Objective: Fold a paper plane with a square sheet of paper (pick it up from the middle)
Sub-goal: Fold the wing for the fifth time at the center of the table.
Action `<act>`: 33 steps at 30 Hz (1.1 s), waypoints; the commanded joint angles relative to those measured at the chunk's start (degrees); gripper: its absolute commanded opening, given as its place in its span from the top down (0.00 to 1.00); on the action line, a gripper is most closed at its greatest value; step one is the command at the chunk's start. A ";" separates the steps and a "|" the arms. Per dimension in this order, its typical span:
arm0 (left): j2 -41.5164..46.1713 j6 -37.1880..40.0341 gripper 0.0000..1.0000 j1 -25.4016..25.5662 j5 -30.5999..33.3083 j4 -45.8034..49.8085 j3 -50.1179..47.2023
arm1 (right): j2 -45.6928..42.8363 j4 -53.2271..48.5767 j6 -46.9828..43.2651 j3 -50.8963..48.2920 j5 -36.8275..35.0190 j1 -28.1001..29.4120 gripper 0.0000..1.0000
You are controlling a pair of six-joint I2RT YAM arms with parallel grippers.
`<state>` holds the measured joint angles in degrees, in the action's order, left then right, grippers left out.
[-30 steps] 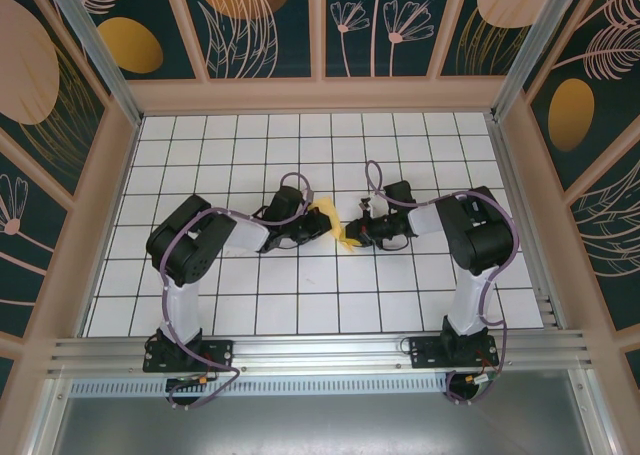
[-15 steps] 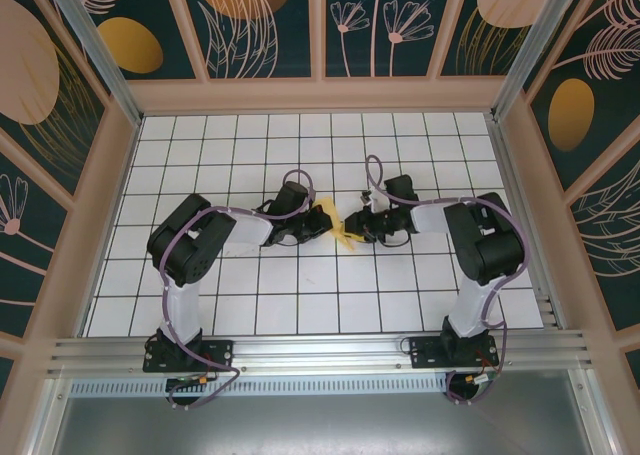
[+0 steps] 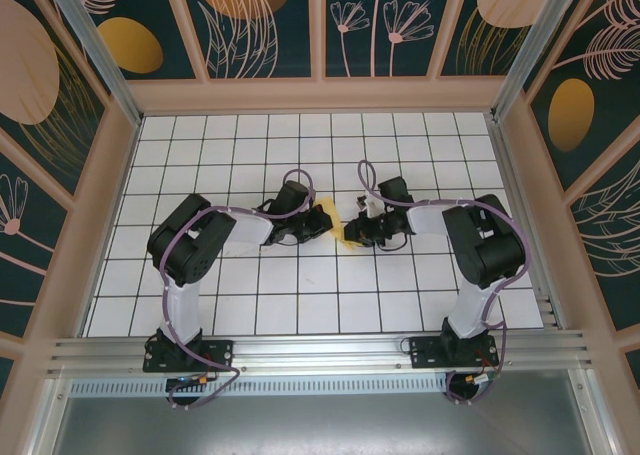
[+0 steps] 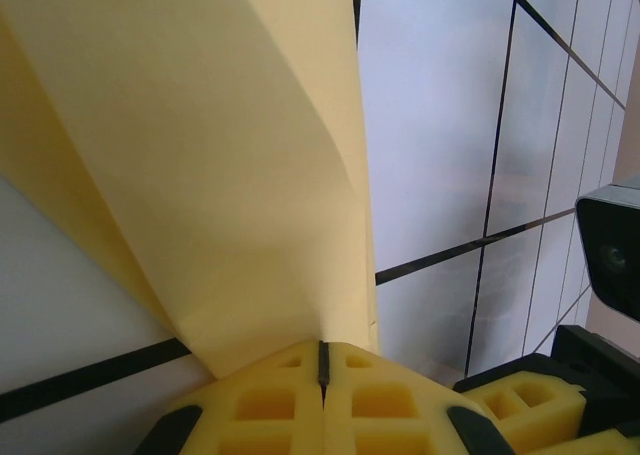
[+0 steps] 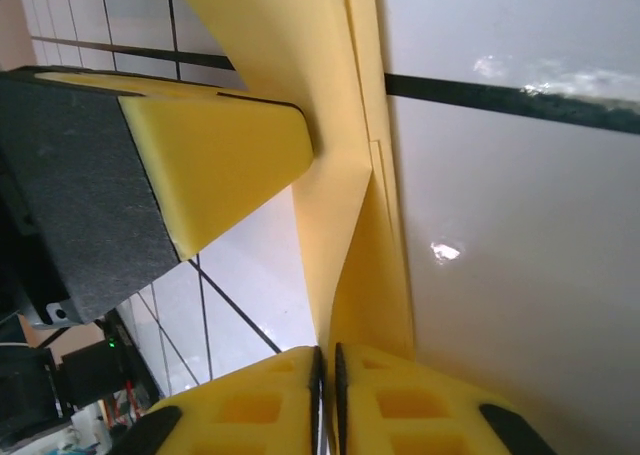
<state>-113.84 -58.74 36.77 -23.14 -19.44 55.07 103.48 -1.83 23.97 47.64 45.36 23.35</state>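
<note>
Left gripper (image 3: 318, 222) and right gripper (image 3: 350, 231) meet tip to tip near the middle of the white grid-tiled table (image 3: 300, 305), with the creased yellow square sheet of paper (image 3: 327, 215) between them. Wood-framed walls (image 3: 260, 25) with dark teal floral panels enclose the table, and an aluminium rail (image 3: 320, 350) runs along its near edge.

From the left wrist, the left gripper's pads are pressed together on the paper's edge, and the sheet rises over black-lined tiles.

From the right wrist, the right gripper's pads are slightly apart around a fold of the paper, and the left gripper's foam pad rests against the sheet higher up.
</note>
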 commanded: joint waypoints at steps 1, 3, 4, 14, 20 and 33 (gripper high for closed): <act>-3.89 0.02 0.94 -0.05 5.99 6.24 -0.23 | 1.61 -1.51 -0.86 0.81 -0.77 0.14 0.89; -3.95 -0.22 0.93 -0.07 6.43 6.61 -0.31 | 2.23 -1.12 -0.31 0.19 -0.54 -0.08 0.91; -3.93 -0.21 0.93 -0.11 6.58 6.91 -0.23 | 2.59 -1.20 -0.09 -0.02 -0.47 -0.28 0.92; -4.28 -0.65 0.93 -0.12 7.41 8.02 -0.23 | 0.35 -3.97 0.36 1.06 -3.80 -0.48 0.84; -4.43 -1.15 0.93 -0.09 7.77 8.44 0.03 | -6.92 -6.59 -0.73 2.22 -12.10 0.72 0.78; -4.59 -2.10 0.92 -0.12 8.19 8.94 0.19 | -0.34 -11.33 -4.67 8.00 -13.82 7.32 0.89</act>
<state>-114.02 -60.69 36.88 -22.24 -17.69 56.03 101.34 -9.69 20.99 54.30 32.80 30.55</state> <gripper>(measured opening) 0.082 0.118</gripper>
